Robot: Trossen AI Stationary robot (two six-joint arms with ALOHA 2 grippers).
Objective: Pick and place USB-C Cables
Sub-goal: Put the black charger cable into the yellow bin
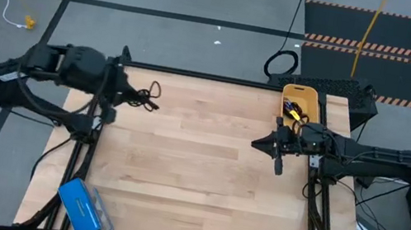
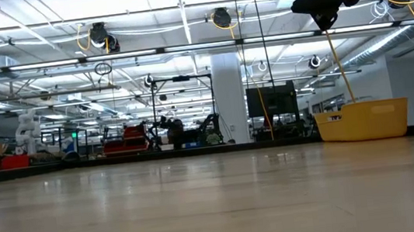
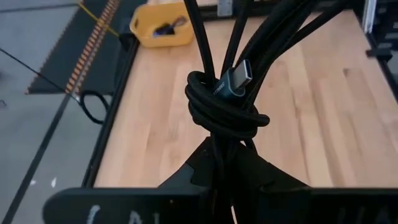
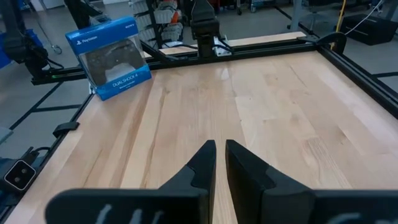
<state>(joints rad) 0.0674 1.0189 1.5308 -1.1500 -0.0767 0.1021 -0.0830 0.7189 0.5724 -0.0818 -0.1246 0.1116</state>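
The left end effector (image 3: 227, 155) is clamped on a black USB-C cable (image 3: 227, 102): in the left wrist view the coiled bundle sits just past the fingertips, a grey USB-C plug (image 3: 236, 78) poking out of the wraps and loose strands running away from it. In the high view this end effector (image 1: 121, 97) is at the tabletop's far left corner, with the cable's (image 1: 146, 95) loops trailing toward the middle; whether the cable is lifted clear of the wood cannot be told from above, though the low view shows nothing lying on the surface near it.

The right end effector (image 4: 219, 155) has its fingers nearly together, only a thin gap between them, and nothing held. It (image 1: 263, 144) hangs over the tabletop (image 1: 193, 188) just beside the yellow bin (image 1: 317, 96), pointing toward the centre.

The bin stands at the far right corner and already holds cable: dark and yellowish bits show inside it in the high view, though how many cables are in there cannot be counted. A blue controller box (image 1: 81, 207) lies at the near left corner, apart from the work.

Judging by this, the task looks well advanced: some cable is already binned, one is in hand across the tabletop from the bin, and carrying it over and dropping it in is what remains.
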